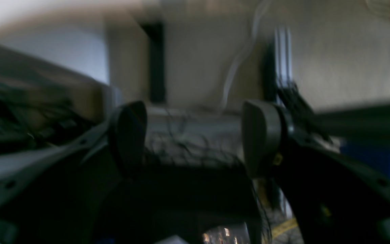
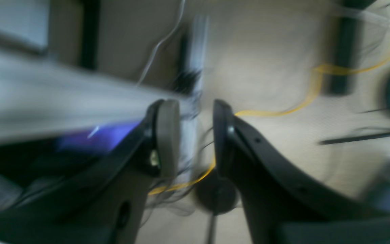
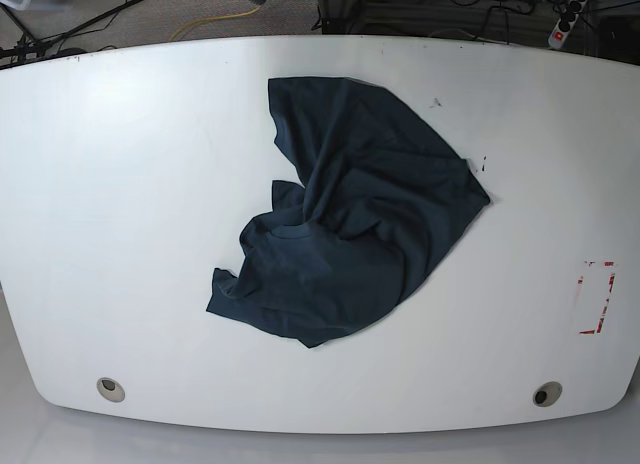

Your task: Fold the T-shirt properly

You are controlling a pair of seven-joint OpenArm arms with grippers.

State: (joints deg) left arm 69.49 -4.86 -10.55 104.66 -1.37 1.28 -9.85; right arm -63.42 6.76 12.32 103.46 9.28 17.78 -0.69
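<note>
Cloth is seen bunched near the middle of the white table point(image 3: 120, 184): the T-shirt point(image 3: 350, 214), dark navy-teal, lies crumpled and unfolded in the base view, with one corner reaching toward the far edge and another pointing toward the right of that view. Creases run across it, and a rounded seam that may be the neck is turned up near its middle. No arm is seen above the table in the base view.

In the left wrist view, which is blurred, the left gripper point(image 1: 195, 137) is shown with its jaws spread wide and nothing between them; only floor, dark cables and furniture legs are seen beyond its pads point(image 1: 261, 135).

In the right wrist view, equally blurred, the right gripper point(image 2: 196, 135) is shown partly spread, a narrow gap being left between its pads point(image 2: 168, 135), and nothing is grasped. A yellow cable point(image 2: 317, 88) is seen on the floor behind it.

Red marks point(image 3: 597, 297) are seen on the table near its right edge in the base view, well apart from the shirt.
</note>
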